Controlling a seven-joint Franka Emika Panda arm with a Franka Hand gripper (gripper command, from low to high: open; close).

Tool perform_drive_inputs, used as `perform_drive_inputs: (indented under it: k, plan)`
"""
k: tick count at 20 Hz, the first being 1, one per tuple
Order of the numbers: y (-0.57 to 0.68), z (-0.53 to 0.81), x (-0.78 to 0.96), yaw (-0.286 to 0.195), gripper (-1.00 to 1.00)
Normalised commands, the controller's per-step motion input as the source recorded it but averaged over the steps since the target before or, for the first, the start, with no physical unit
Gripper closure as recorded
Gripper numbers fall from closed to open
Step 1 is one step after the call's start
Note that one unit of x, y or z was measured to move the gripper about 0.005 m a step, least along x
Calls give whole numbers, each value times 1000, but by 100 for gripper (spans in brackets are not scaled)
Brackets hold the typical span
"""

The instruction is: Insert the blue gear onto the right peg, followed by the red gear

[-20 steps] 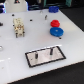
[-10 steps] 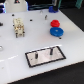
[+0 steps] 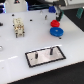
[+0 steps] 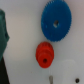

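The blue gear (image 3: 56,31) lies flat on the white table at the exterior view's right, with the smaller red gear (image 3: 55,22) just behind it. In the wrist view, the blue gear (image 4: 56,22) and the red gear (image 4: 44,53) lie close together but apart. The gripper (image 3: 58,15) hangs over the red gear, and it is too blurred to tell how its jaws stand. The black-framed grey plate (image 3: 44,61) sits nearer the front. Its right peg (image 3: 50,50) stands bare.
The plate's left peg (image 3: 37,56) is also bare. A beige blocky object (image 3: 18,27) stands at the exterior view's left. A small pale item (image 3: 1,48) lies at the table's left edge. A dark green shape (image 4: 2,35) borders the wrist view.
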Motion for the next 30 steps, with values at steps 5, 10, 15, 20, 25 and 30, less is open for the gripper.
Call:
perform_drive_inputs:
  k: [5, 10, 15, 20, 25, 30]
  plan:
    - [-168, -511, -314, 0, -100]
    - [-212, -462, -292, 0, -100]
    - [-145, -394, -312, 0, -100]
    - [-100, -274, -379, 0, 100]
    - [1, -165, -336, 0, 100]
    - [3, -86, -210, 0, 100]
